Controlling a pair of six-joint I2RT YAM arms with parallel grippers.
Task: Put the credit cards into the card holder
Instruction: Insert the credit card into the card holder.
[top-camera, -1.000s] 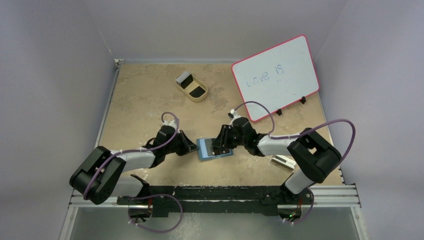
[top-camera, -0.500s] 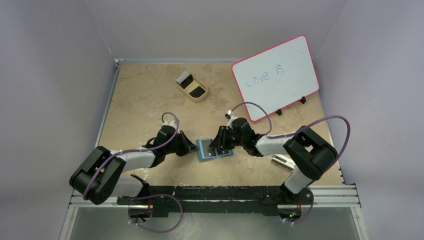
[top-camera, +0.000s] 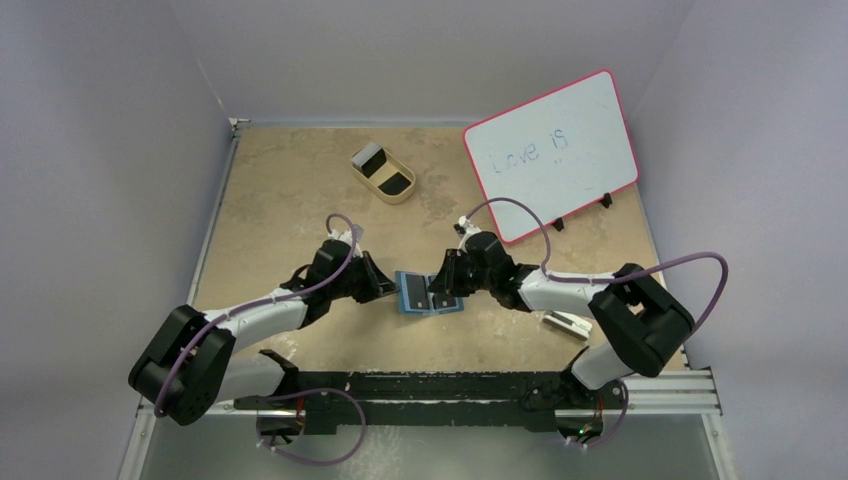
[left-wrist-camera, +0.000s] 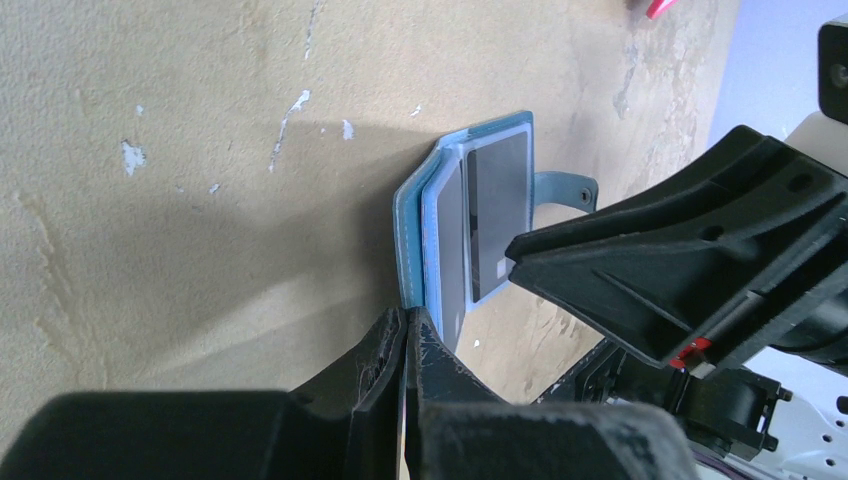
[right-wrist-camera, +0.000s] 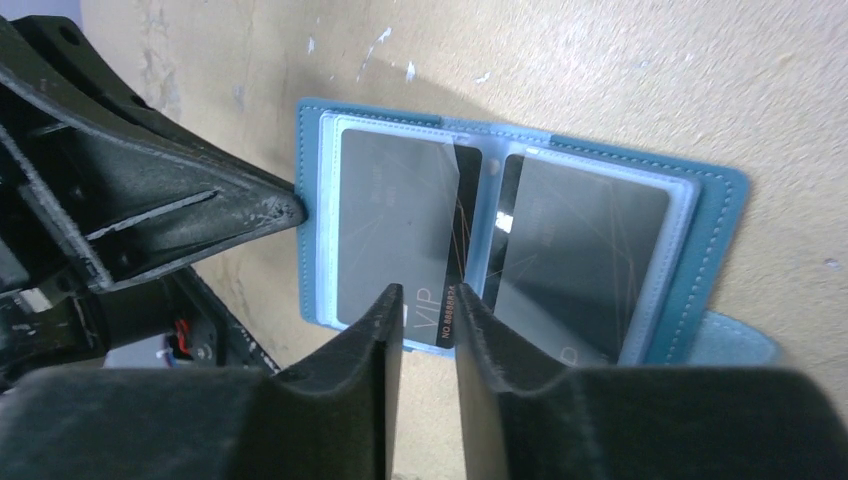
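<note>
The teal card holder (top-camera: 409, 291) lies open on the table between both arms. In the right wrist view its teal cover (right-wrist-camera: 715, 235) shows two clear pockets, each with a black credit card: the left card (right-wrist-camera: 395, 215) marked VIP, the right card (right-wrist-camera: 585, 250). My left gripper (left-wrist-camera: 410, 312) is shut, its tips pinching the holder's (left-wrist-camera: 411, 255) outer edge. My right gripper (right-wrist-camera: 428, 292) hovers over the VIP card's lower end near the spine, jaws narrowly apart, clamping nothing. From above, the left gripper (top-camera: 388, 290) and right gripper (top-camera: 437, 296) flank the holder.
A tan oval tray (top-camera: 401, 195) at the back holds a black card and a grey one. A red-framed whiteboard (top-camera: 552, 153) stands at the back right. A white block (top-camera: 565, 322) lies near the right arm's base.
The left arm has risen slightly and the card holder has shifted slightly left and away. The right jaws have narrowed over the VIP card.
</note>
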